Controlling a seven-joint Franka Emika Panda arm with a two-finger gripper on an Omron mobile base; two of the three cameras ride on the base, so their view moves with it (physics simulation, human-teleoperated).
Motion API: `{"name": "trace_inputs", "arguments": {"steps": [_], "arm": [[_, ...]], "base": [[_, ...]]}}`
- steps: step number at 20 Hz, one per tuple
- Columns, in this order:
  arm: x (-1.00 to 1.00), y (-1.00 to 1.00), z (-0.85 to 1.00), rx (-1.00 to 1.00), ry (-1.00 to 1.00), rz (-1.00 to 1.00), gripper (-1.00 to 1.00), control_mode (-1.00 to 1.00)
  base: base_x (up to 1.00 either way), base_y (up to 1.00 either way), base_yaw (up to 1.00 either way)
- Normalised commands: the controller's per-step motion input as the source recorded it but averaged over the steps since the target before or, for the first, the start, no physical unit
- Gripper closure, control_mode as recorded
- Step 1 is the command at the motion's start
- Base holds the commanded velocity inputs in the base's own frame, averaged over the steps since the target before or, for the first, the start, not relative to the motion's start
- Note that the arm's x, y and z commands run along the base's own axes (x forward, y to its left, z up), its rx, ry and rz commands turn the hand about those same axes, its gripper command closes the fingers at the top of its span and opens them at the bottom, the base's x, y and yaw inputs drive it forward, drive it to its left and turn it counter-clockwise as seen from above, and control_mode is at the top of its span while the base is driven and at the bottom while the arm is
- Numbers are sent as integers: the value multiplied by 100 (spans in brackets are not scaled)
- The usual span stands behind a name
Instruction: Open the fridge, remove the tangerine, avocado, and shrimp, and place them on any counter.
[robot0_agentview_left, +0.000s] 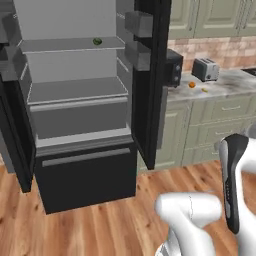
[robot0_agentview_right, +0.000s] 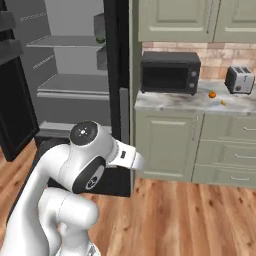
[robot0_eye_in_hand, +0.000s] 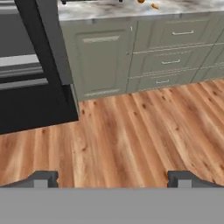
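The black fridge (robot0_agentview_left: 150, 100) stands with both doors open, its light grey shelves bare except for the dark green avocado (robot0_agentview_left: 97, 41) on the upper shelf, also seen as the avocado (robot0_agentview_right: 100, 39). The round orange tangerine (robot0_agentview_left: 192, 85) and the thin orange shrimp (robot0_agentview_left: 204, 90) lie on the marbled counter (robot0_agentview_left: 235, 85) right of the fridge. In the hand view the tangerine (robot0_eye_in_hand: 141, 1) and shrimp (robot0_eye_in_hand: 155, 6) sit at the top edge. My gripper (robot0_eye_in_hand: 112, 180) is open and empty, low over the wooden floor and facing the cabinets.
A black microwave (robot0_agentview_right: 169, 72) and a silver toaster (robot0_agentview_right: 238, 80) stand on the counter. The fridge's open right door (robot0_eye_in_hand: 43, 57) juts out beside the sage-green cabinets (robot0_eye_in_hand: 170, 57). The bottom drawer (robot0_agentview_left: 85, 175) is closed.
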Motion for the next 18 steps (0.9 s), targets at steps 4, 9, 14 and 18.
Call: {"name": "trace_inputs", "arguments": {"steps": [4,9,14,18], "arm": [[0,0,0,0,0,0,-100,100],[0,0,0,0,0,0,-100,100],[0,0,0,0,0,0,-100,100],[0,0,0,0,0,0,-100,100]], "base": [[-8,100,0],[44,100,0],[97,70,11],[100,19,22]]}}
